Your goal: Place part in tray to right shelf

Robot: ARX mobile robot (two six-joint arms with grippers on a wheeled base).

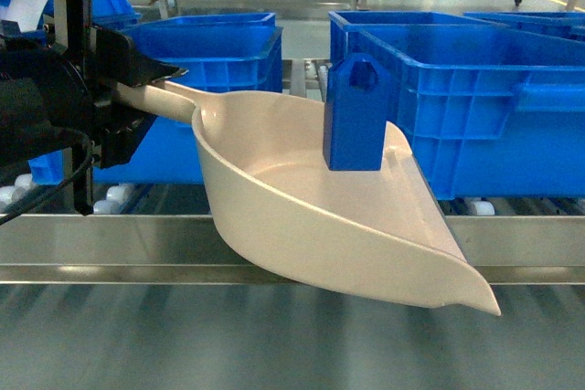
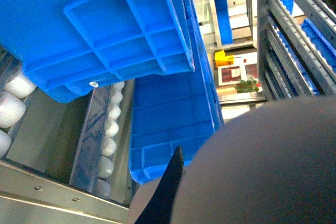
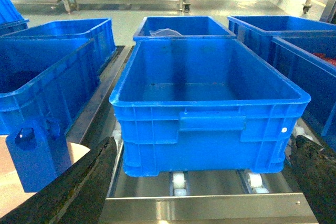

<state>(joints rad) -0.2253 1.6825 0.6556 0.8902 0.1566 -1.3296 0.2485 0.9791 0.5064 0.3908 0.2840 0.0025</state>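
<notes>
Left tool (image 1: 137,79) first: it's clamped on the tray (image 1: 302,216) by the long handle, out at the handle's far end, so the whole scoop hangs away from the grip like a lever. Out from there the bowl widens, and the part (image 1: 355,116) stands upright in it, well along toward the front lip, loop handle on top. The tray hangs over the steel front rail of the right shelf (image 1: 110,242), lip dipping down past it.

Judging by looks, that part is light, hard, smooth plastic on a smooth plastic floor. Nothing grips it, and with the scoop tilted it could slide or topple, so slow, level motion seems wise. If it has to be picked out, the loop on top or the flat side faces look like the places to pinch.

Right tool (image 3: 199,192): its two dark fingers (image 3: 79,187) stand spread wide, holding nothing. The part sits just off its left finger, and a big blue crate (image 3: 210,103) on white rollers (image 3: 179,182) is straight ahead of it.
</notes>
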